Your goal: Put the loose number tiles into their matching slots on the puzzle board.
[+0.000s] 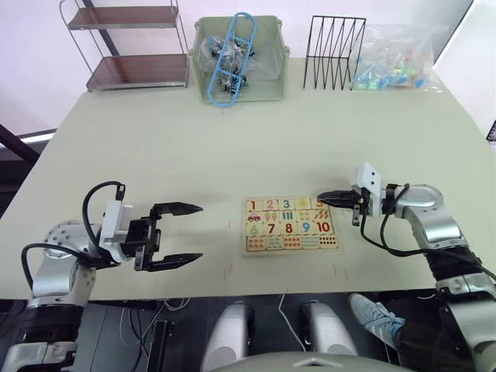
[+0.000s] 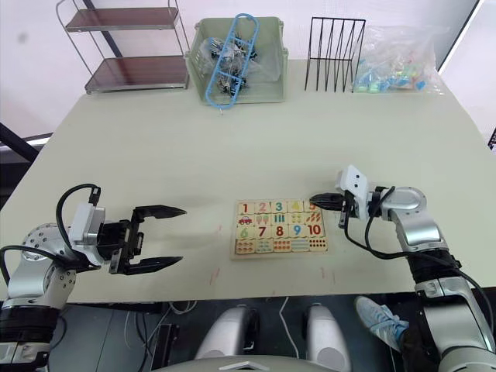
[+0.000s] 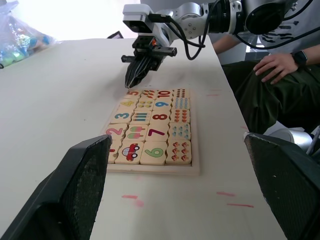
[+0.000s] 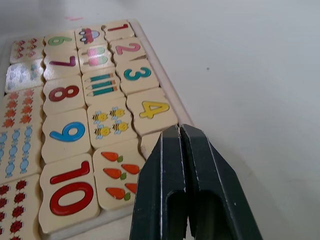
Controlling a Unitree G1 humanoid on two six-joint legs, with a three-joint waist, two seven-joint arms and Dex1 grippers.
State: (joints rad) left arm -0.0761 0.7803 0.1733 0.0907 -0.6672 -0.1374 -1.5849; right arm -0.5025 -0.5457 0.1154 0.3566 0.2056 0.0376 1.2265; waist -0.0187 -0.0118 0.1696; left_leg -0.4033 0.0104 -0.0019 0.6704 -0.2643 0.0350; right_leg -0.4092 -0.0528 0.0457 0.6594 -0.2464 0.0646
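Observation:
The puzzle board (image 1: 291,251) lies on the table near its front edge, right of centre. Its top row holds the number tiles 1 (image 4: 118,28), 2 (image 4: 127,48), 3 (image 4: 137,73) and 4 (image 4: 152,110). The 5 tile (image 3: 132,93) sits at that row's right end. My right gripper (image 1: 320,195) is shut with nothing between its fingers, and its tips point down right at the 5 tile, partly hiding it in the right wrist view. My left gripper (image 1: 200,231) hangs wide open and holds nothing, left of the board and apart from it.
Along the table's far edge stand a metal shelf (image 1: 128,46), a green basket (image 1: 239,60) with a blue plastic piece, a black wire rack (image 1: 333,50) and a plastic bag (image 1: 395,58). A person (image 3: 280,65) sits at the table's front edge, toward the right.

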